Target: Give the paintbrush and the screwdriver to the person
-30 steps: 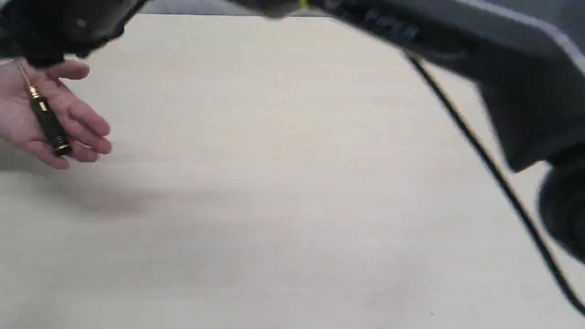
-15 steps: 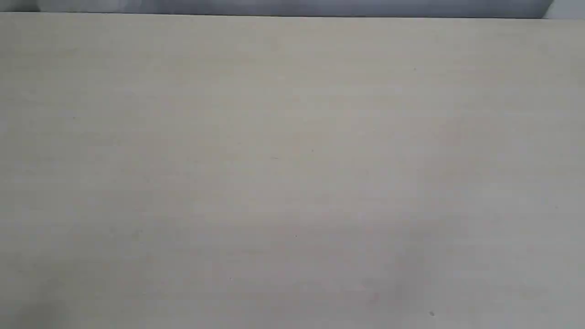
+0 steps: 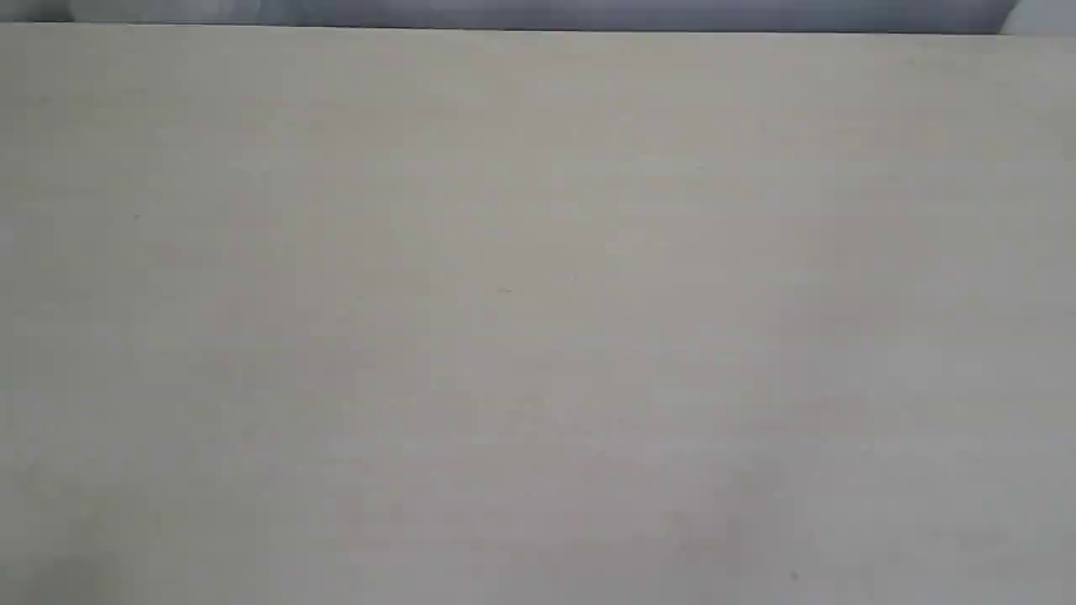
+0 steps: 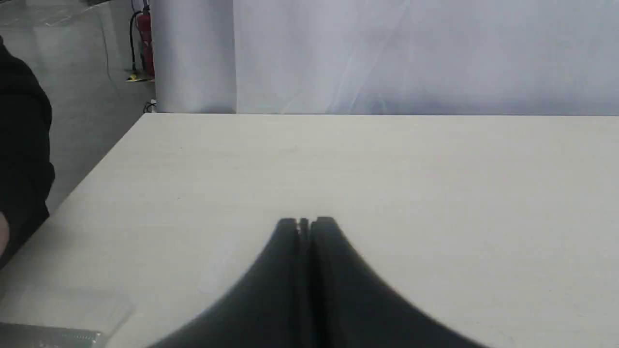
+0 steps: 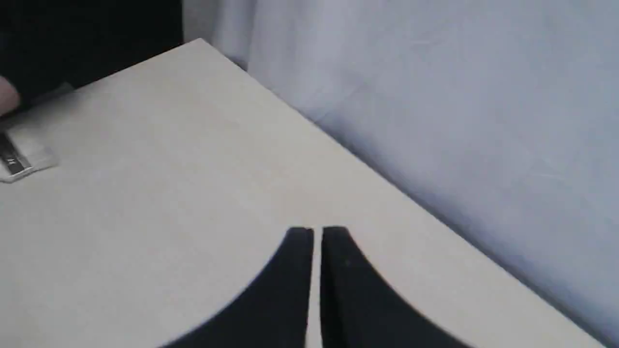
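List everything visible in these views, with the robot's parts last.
table: one, pale beige, fills the exterior view
curtain: one, whitish grey, behind the table's far edge
fire extinguisher: one, red, on the floor beyond the table corner
clear packet: one, transparent with dark print, on the table near the sleeve
sleeve: one, black, at the table's edge
left gripper: one, black, shut, empty
right gripper: one, black, shut, empty
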Available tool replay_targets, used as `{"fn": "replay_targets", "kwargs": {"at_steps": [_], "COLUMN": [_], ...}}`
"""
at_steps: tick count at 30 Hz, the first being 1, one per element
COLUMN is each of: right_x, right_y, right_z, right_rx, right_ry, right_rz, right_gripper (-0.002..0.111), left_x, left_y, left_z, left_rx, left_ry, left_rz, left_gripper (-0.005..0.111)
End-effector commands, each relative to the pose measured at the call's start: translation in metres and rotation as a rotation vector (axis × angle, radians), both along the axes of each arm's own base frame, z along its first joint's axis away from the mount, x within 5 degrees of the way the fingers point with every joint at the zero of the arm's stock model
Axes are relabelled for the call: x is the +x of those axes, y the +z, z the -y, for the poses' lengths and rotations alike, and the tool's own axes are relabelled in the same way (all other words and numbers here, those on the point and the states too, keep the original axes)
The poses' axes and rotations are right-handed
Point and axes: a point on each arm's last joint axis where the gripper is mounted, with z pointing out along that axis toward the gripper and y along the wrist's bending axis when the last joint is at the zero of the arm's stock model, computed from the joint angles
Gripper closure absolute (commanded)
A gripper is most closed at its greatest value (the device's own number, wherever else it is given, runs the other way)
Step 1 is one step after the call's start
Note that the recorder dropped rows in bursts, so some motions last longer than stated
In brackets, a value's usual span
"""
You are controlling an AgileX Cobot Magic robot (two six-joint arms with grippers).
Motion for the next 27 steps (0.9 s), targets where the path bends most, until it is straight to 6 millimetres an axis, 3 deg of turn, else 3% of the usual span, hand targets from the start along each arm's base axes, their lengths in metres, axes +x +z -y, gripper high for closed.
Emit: {"fn": "replay_targets", "kwargs": {"at_steps": [1, 5, 9, 17, 27], "right_x": [-0.003, -0.02, -0.042, -0.078, -0.097], "right_y": [0.004, 0.009, -0.003, -0.078, -0.195], "right_z": [0.024, 0.06, 0.107, 0.163, 0.18], "right_rx": [-0.028, 0.08, 0.213, 0.199, 0.214], "right_ry": [-0.099, -0.128, -0.202, -0.403, -0.532], "right_rz": [0.063, 0.175, 0.331, 0.53, 0.598], "right_gripper": [0.104, 0.104, 0.104, 0.104, 0.104], "left_x": [0.0, 0.0, 0.0, 0.0, 0.0], "left_y": [0.001, 0.001, 0.001, 0.001, 0.0], "left_z": [0.0, 0.0, 0.0, 0.0, 0.0], "left_rx": [-0.002, -0.002, -0.002, -0.002, -0.005], "left_ry": [-0.006, -0.006, -0.006, -0.006, -0.006], "left_rz": [0.013, 0.013, 0.013, 0.013, 0.009], "left_gripper": [0.107, 0.107, 0.107, 0.107, 0.107]}}
